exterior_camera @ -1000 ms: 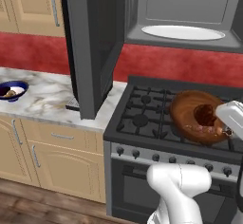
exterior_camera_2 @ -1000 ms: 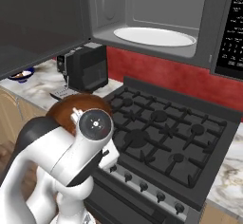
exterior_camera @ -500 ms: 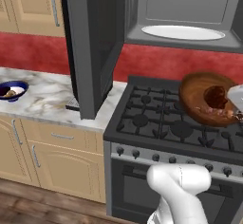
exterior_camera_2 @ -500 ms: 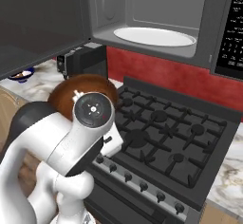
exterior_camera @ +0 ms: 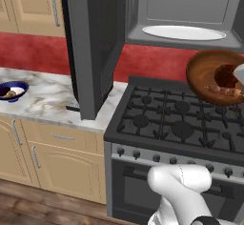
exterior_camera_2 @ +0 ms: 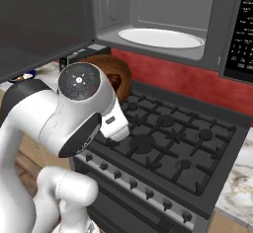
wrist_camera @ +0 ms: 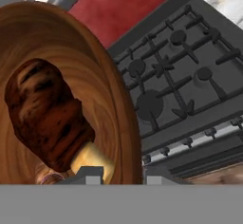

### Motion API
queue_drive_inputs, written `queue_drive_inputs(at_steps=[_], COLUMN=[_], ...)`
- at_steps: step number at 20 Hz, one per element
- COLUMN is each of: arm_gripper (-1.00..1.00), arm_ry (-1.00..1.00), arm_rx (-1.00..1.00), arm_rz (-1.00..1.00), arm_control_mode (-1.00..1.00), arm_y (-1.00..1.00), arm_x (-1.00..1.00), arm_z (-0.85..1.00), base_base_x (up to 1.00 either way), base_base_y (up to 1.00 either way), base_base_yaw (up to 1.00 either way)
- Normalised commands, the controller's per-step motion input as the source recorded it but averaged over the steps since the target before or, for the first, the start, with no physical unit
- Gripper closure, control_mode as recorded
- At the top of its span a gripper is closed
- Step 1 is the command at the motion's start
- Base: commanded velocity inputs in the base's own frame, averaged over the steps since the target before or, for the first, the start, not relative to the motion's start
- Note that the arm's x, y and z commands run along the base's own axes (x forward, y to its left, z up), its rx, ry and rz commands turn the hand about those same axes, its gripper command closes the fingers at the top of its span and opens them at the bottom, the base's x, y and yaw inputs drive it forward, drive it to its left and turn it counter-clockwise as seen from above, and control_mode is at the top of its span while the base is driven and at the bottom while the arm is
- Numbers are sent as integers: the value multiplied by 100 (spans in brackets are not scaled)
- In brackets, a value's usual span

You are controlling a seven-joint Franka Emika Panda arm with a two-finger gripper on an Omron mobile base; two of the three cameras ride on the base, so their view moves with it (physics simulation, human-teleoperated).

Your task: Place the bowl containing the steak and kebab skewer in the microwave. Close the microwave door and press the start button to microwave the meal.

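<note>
Microwave: I see it mounted above the stove, cavity open, white round plate bare on its floor.
Microwave door: it hangs swung wide to the left, over the counter edge, so the opening is free for me.
Stove: black burners lie beneath the load; nothing rests on them.
Bowl: I have it in the air at the right of the stove. A second ago it sat low, just over the right burners; now it is clearly higher, its rim near the level of the cavity floor, and it is tilted.
Food: a dark reddish-brown chunk on a pale stick lies against the bowl wall in the hand view.
Gripper: the tips straddle the near rim of the bowl, so I judge them clamped on it.
Meaning: the lift is still under way; I judge the next move is carrying it far and left, in onto the plate.
Risk: with this tilt the food could slide.
Blue-rimmed bowl: it sits far left on the counter, unmoved.
</note>
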Motion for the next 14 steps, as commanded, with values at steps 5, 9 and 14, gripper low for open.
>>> queue_drive_inputs(at_steps=[5, 9, 14], arm_gripper=[100, 100, 100], arm_ry=[-9, 0, 0], arm_rx=[-3, 3, 16], arm_rz=[-28, -19, -9], arm_control_mode=[-100, -100, -100], arm_y=[-6, -32, -25], arm_x=[54, 63, 65], arm_z=[69, 50, 30], base_base_x=[0, 0, 0], base_base_y=[0, 0, 0], base_base_yaw=[0, 0, 0])
